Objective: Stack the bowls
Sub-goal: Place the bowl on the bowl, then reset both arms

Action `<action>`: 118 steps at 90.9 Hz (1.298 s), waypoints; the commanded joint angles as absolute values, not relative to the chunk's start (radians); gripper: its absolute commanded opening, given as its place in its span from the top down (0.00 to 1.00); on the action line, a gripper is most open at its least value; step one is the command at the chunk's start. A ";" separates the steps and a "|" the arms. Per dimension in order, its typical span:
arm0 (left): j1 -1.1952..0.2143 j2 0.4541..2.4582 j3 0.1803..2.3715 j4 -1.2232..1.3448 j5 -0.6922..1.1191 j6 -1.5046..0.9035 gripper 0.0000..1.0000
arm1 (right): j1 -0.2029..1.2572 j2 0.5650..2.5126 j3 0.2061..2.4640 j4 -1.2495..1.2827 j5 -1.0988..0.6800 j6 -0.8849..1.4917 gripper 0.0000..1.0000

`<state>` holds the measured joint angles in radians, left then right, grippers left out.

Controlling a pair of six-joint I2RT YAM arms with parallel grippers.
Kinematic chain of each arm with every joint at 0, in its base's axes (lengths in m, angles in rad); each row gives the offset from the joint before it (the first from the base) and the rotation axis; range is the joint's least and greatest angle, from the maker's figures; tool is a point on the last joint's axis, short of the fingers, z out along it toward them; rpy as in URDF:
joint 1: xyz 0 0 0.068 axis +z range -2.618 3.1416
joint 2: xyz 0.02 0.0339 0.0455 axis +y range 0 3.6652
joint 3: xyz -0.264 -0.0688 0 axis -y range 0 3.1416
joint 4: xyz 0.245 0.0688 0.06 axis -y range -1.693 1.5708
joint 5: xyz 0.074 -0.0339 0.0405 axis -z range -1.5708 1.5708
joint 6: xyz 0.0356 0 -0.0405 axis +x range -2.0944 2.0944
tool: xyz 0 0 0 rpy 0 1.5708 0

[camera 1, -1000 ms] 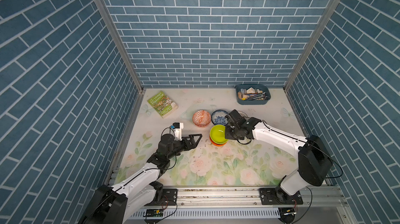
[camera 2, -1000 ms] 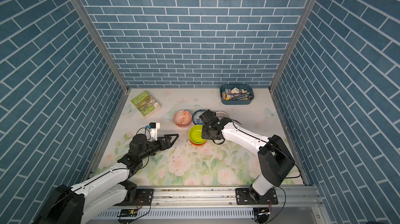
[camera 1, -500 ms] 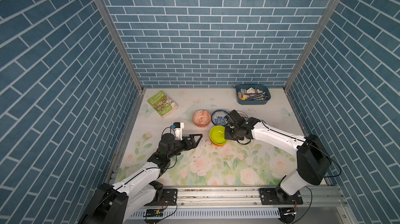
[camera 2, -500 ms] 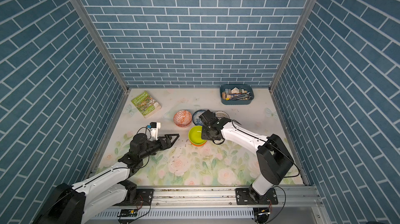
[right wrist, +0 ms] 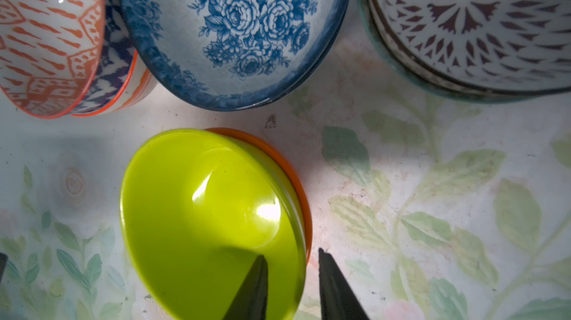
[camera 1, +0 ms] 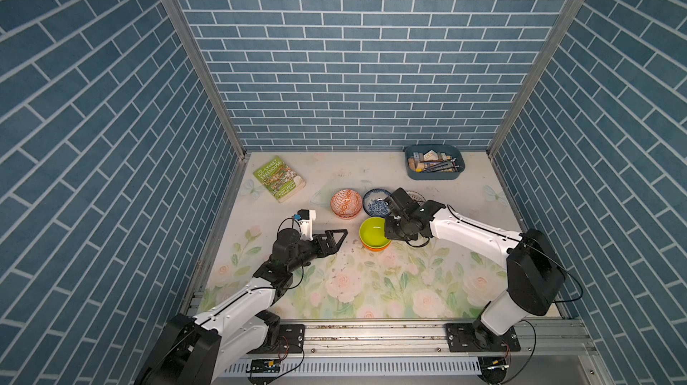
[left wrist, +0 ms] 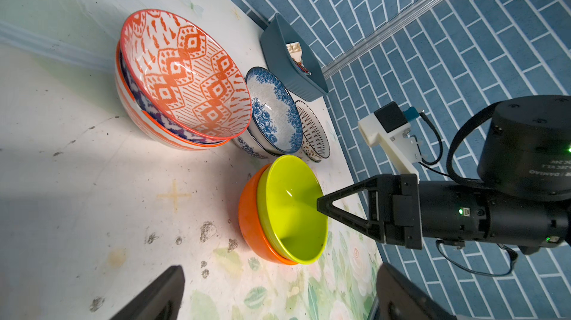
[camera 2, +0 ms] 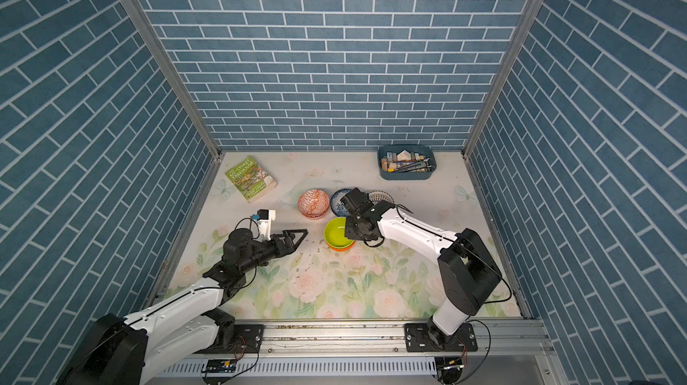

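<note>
Lime-green bowl [camera 1: 373, 231] nested in the orange bowl [camera 1: 376, 248], just below centre in both top views, on the floral table [camera 1: 353, 171]. The right gripper [right wrist: 290, 255] straddles the green rim with jaws slightly apart: 1 finger inside the bowl, 1 outside and clear of it. Directly above this pair stand 3 neighbours in a row: the orange-white bowls [camera 1: 346, 203], the blue floral bowls [camera 1: 376, 202] and a brown-patterned bowl [left wrist: 313, 131], which the right arm partly hides in the top views. Left of the pair, the left gripper [camera 1: 342, 233] is spread wide and empty. Blue tray [camera 1: 433, 177] at upper right of the table; book [camera 1: 279, 179] at upper left.
</note>
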<state>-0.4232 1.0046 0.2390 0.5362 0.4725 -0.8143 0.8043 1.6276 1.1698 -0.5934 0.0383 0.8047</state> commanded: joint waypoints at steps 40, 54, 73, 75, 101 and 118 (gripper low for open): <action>-0.411 1.014 0.261 0.539 0.468 -0.802 0.00 | 0.809 1.602 1.166 -0.625 0.079 0.796 0.75; -0.411 1.005 0.260 0.530 0.451 -0.803 0.00 | 0.809 1.588 1.170 -0.620 0.095 0.793 0.69; -0.411 0.975 0.248 0.516 0.421 -0.811 0.00 | 0.808 1.505 1.202 -0.635 0.180 0.790 0.55; -0.411 0.972 0.248 0.514 0.418 -0.813 0.00 | 0.808 1.497 1.205 -0.636 0.195 0.789 0.55; -0.411 0.884 0.247 0.428 0.346 -0.811 0.00 | 0.803 1.353 1.159 -0.593 0.455 0.779 0.41; -0.412 0.810 0.273 0.329 0.261 -0.809 0.00 | 0.804 1.227 1.048 -0.483 0.639 0.764 0.00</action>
<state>-0.4164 0.8471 0.2394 0.4194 0.3393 -0.8185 0.8047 1.2999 1.1080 -0.5552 0.4511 0.7841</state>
